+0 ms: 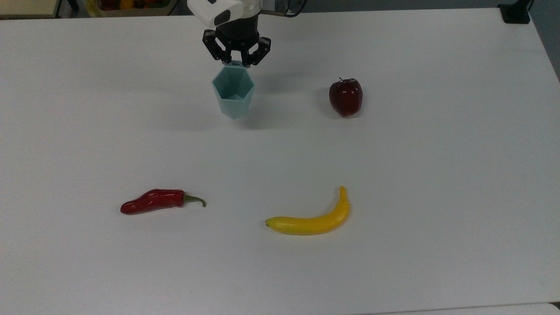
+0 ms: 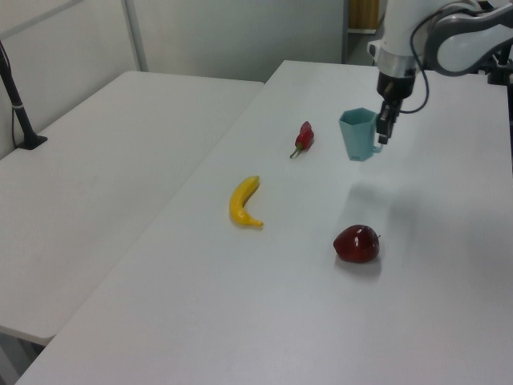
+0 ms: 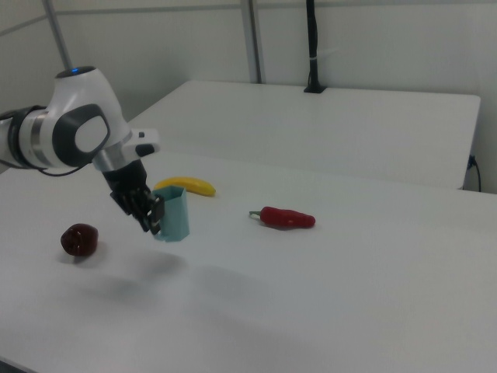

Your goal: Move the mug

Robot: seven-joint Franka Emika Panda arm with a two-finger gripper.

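white table (image 1: 437,166) fills the top view, with a red chili pepper (image 1: 157,201) lying toward the top view's lower left and a yellow banana (image 1: 313,220) curved near the lower middle. a dark red apple (image 1: 345,96) sits upright toward the top view's right, well apart from both. up near the far edge the pincer (image 1: 236,60) grips the mug (image 1: 233,93) by its small tab handle, fingers drawn in narrow on it; the pale teal cup hangs with its hexagonal mouth open toward the camera, and its shadow falls on the table beside it.

from the left view, a second white table (image 2: 96,184) stands alongside at the left view's left. the banana (image 2: 244,201) lies in the middle, the apple (image 2: 356,244) nearer the camera on the left view's right, the pepper (image 2: 304,137) farther back. the mug (image 2: 357,135) is held upright above the table, its shadow below it, with the pincer (image 2: 382,128) closed on the handle side. nothing lies right under it.

in the right view the arm comes in from the right view's left. the pincer (image 3: 153,217) clasps the mug (image 3: 172,214) off the surface; the apple (image 3: 79,240) sits to the right view's left of it, the banana (image 3: 185,185) behind it, the pepper (image 3: 286,218) to the right view's right.
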